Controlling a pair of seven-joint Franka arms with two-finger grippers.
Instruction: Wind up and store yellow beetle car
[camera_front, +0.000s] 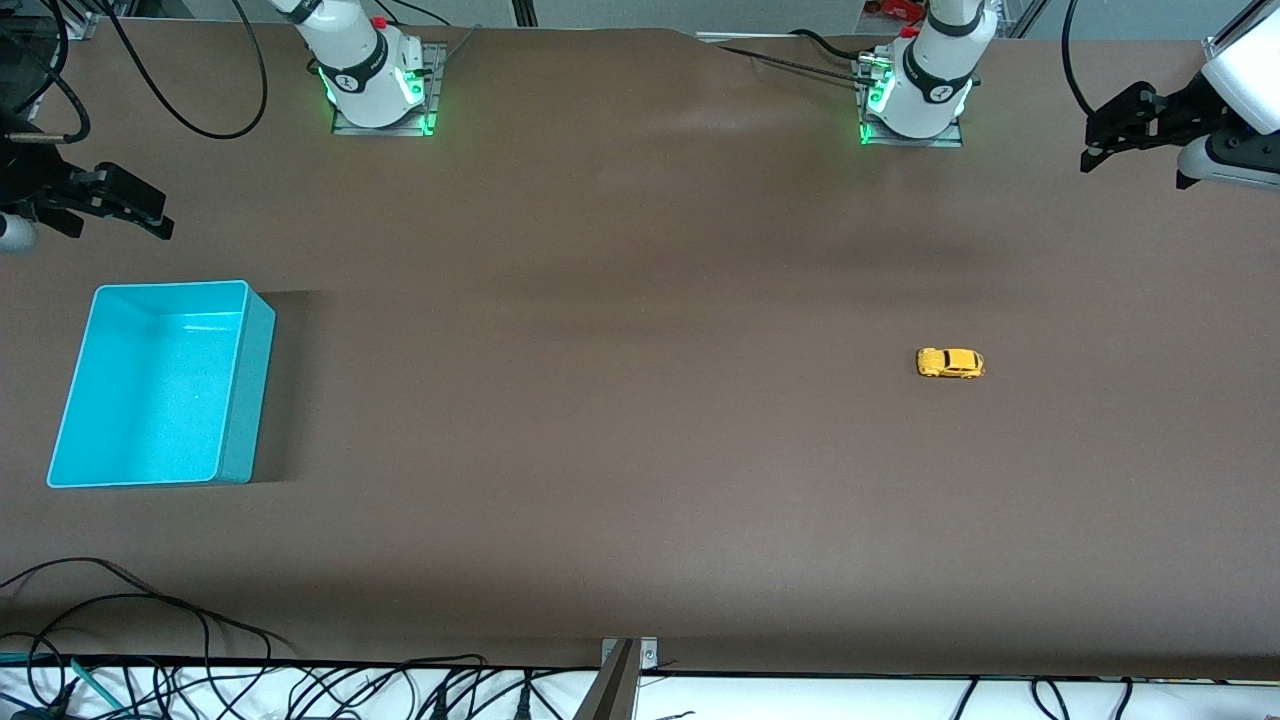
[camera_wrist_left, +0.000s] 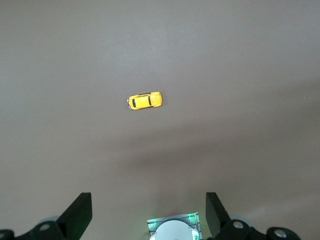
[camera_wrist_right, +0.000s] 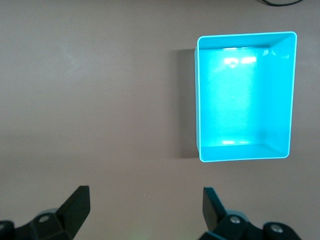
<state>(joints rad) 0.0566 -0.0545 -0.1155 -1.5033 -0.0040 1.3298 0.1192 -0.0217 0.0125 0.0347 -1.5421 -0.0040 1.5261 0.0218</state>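
The yellow beetle car (camera_front: 950, 363) stands on its wheels on the brown table toward the left arm's end; it also shows in the left wrist view (camera_wrist_left: 145, 101). The turquoise bin (camera_front: 240, 390) sits empty at the right arm's end, and its wall shows in the right wrist view (camera_wrist_right: 200, 100). My left gripper (camera_front: 1100, 135) is open and empty, held high above the table at the left arm's end, apart from the car. In its wrist view its fingertips spread wide (camera_wrist_left: 149, 212). My right gripper (camera_front: 150, 210) is open and empty, held high over the table beside the bin; the right wrist view shows it too (camera_wrist_right: 146, 207).
The two arm bases (camera_front: 378, 85) (camera_front: 915, 95) stand along the edge farthest from the front camera. Cables (camera_front: 200, 680) lie along the table's front edge. A small metal bracket (camera_front: 625, 660) sits at the middle of that edge.
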